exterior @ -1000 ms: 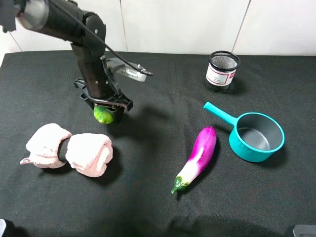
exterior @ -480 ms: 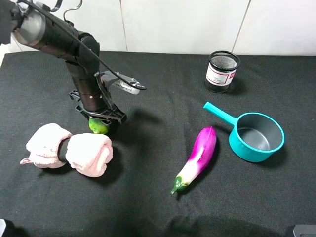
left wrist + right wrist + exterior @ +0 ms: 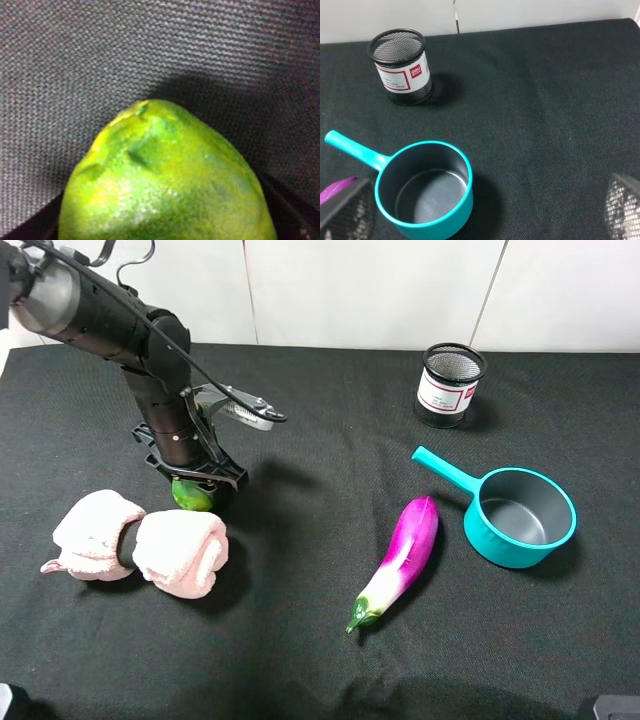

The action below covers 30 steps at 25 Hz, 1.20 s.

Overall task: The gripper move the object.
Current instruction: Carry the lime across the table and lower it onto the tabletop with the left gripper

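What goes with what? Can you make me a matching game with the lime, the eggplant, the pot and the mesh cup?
Things:
1. lime
2. eggplant
3. pot
4. mesh cup

Matches:
a. empty, with a long handle
b. gripped by the left gripper
c. standing upright, farthest back
d. purple, lying flat beside the pot

Pairs: 1-b, 2-d, 3-a, 4-c.

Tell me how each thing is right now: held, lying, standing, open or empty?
Lime: gripped in the left hand, low by the towel.
Left hand: shut on the lime.
Teal pot: upright, empty.
Eggplant: lying flat.
Mesh cup: standing upright.
Pink towel: rolled, banded.
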### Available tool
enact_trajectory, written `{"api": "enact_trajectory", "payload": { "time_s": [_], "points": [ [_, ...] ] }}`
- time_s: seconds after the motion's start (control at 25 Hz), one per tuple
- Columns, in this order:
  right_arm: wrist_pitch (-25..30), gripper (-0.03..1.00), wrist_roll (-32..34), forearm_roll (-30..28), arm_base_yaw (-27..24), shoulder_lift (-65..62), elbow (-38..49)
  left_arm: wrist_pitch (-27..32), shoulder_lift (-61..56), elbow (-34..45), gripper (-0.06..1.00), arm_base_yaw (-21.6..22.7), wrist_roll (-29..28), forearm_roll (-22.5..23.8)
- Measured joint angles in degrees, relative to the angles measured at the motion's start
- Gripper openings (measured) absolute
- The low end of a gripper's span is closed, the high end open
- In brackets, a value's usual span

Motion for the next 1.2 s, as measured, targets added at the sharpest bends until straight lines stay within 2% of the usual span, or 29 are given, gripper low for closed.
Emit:
{"api": "enact_trajectory", "payload": {
  "time_s": [0.8,1.2],
  "points": [
    [0.00,0.69,0.00,0.00,0.00,0.00,0.00,0.10,0.00,0.00,0.62,0.05,0.00,0.41],
    [0.00,0.69,0.00,0.00,0.00,0.00,0.00,1.35,0.17,-0.48,0.88,0.26,0.00,1.09]
  ]
}}
